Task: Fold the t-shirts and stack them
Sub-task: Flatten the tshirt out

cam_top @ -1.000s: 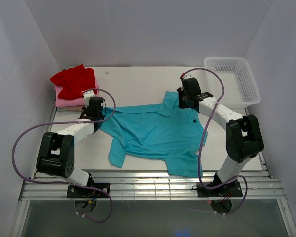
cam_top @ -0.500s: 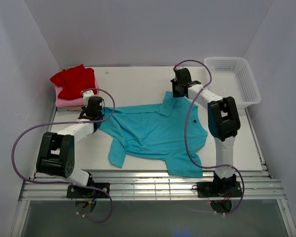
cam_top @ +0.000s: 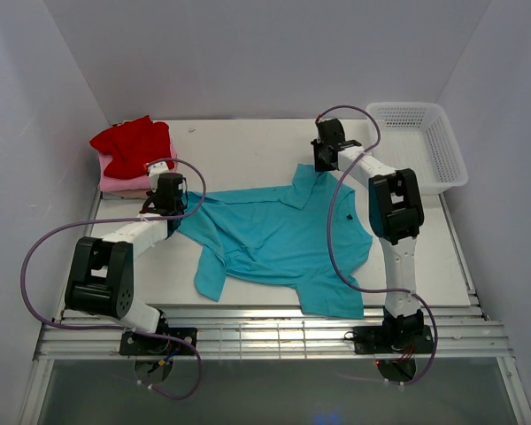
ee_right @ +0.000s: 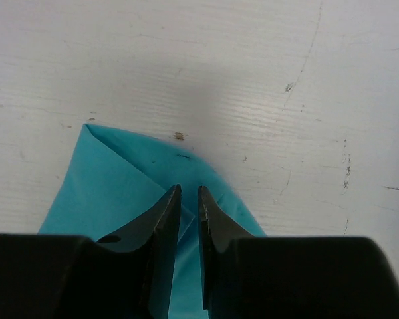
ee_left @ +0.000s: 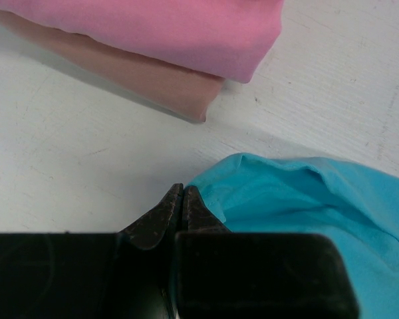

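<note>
Teal t-shirt (cam_top: 283, 239) spread out at centre of desk (cam_top: 239, 155), collar toward right side. Left end effector (ee_left: 184, 193) clenched on shirt edge, near stacked pink t-shirt (ee_left: 186, 33) and beige t-shirt (ee_left: 153, 83). Right end effector (ee_right: 188, 196) released, jaws narrowly parted over teal corner. Red t-shirt (cam_top: 128, 142) laid atop stack.
</note>
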### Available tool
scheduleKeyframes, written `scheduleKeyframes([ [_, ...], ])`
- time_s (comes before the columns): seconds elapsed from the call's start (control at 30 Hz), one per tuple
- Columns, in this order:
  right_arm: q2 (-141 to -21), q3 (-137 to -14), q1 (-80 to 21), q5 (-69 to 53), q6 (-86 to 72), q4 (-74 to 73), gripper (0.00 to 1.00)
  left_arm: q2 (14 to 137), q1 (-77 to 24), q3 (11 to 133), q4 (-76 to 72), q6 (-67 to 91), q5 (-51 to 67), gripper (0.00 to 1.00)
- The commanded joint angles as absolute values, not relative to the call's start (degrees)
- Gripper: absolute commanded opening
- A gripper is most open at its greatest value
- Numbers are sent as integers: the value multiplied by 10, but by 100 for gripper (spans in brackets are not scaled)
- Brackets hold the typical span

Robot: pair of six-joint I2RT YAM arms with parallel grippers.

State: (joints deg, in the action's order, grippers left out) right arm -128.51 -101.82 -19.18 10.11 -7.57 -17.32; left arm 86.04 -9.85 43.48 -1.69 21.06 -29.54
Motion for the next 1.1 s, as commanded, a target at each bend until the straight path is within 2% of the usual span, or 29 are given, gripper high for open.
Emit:
scheduleKeyframes([
  [0.0,-1301,-1040,-188,103,-64,-192,23,835,-94,427,-23,211,-294,11],
  [1.07,-1259,-1000,-186,65,-67,-190,26,828,-88,420,-25,213,-291,11],
])
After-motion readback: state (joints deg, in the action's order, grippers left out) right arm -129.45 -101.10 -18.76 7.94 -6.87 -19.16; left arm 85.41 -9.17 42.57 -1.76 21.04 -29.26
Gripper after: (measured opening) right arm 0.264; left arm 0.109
